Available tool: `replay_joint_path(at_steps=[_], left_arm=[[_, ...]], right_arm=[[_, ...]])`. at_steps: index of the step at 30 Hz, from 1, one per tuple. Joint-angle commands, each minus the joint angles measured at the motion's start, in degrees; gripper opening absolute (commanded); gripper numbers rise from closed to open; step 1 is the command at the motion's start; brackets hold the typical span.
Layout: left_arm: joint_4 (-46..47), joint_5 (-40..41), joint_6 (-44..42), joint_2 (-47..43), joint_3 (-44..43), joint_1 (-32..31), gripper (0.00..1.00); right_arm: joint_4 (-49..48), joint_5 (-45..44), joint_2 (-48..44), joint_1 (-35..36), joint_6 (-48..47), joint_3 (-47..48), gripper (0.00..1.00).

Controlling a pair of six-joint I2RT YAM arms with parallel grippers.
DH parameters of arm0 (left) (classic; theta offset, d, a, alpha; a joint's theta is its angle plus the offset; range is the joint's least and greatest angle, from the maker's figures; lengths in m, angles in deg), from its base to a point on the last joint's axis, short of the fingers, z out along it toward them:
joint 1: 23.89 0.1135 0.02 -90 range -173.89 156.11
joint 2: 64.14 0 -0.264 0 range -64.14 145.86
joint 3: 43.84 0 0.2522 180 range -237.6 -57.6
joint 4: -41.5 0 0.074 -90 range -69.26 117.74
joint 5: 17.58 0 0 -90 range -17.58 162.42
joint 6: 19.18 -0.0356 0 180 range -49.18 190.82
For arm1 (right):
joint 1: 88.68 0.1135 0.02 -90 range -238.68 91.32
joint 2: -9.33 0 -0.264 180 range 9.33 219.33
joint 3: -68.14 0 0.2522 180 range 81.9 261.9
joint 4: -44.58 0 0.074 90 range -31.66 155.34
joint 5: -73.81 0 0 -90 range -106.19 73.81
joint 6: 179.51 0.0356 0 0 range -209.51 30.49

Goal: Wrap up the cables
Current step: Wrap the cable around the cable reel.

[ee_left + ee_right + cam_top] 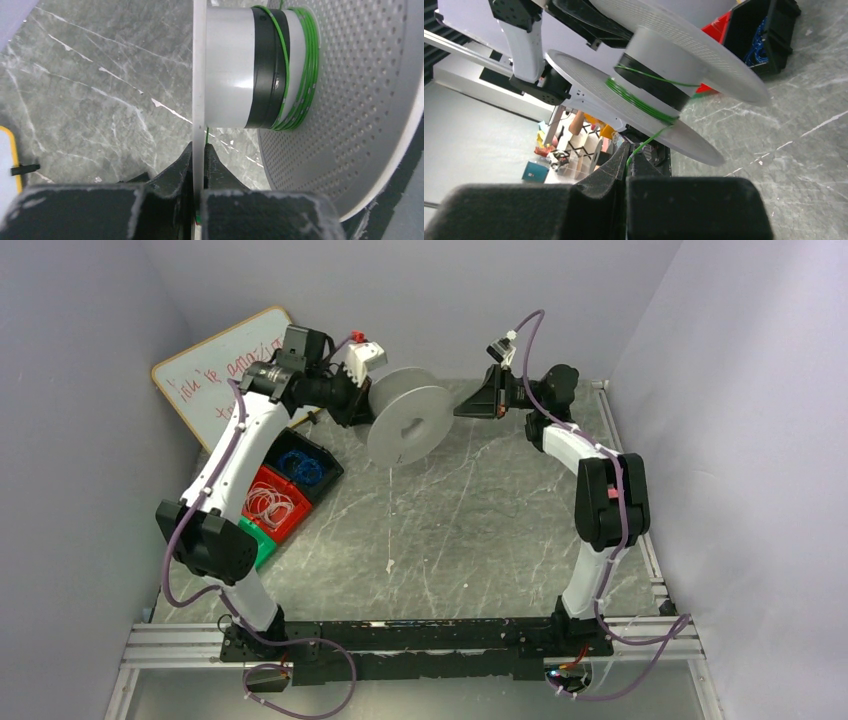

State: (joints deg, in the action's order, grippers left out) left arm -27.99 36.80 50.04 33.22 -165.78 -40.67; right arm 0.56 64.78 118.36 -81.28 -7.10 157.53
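A grey spool (pixel 405 420) hangs above the back of the table between both arms. My left gripper (pixel 200 150) is shut on the edge of its thin flange (pixel 199 75). Thin green cable (pixel 300 75) lies in several turns round the hub, against the perforated flange, with one turn crossing the black band. In the right wrist view the cable windings (pixel 639 102) show on the hub, and one strand (pixel 651 137) runs down from them into my right gripper (pixel 627 155), which is shut on it. Seen from above, the right gripper (pixel 462 410) sits just right of the spool.
Left of the spool stand a black bin (pixel 325 475) with blue coils, a red bin (pixel 295 520) with whitish coils and a green bin (pixel 262 545). A whiteboard (pixel 215 365) leans in the back left corner. Purple walls close three sides.
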Motion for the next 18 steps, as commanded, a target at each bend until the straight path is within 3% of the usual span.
replay_joint_path(at_steps=[1, 18], left_arm=[[5.18, 12.15, 0.29, -1.01, 0.61, -2.03, 0.02], [7.13, 32.34, 8.62, 7.16, -3.63, -10.81, 0.02]], right_arm=[[-7.13, 0.47, -4.07, -0.59, 4.15, 3.23, 0.02], [0.07, 2.22, -5.87, 3.91, -1.97, 5.05, 0.04]])
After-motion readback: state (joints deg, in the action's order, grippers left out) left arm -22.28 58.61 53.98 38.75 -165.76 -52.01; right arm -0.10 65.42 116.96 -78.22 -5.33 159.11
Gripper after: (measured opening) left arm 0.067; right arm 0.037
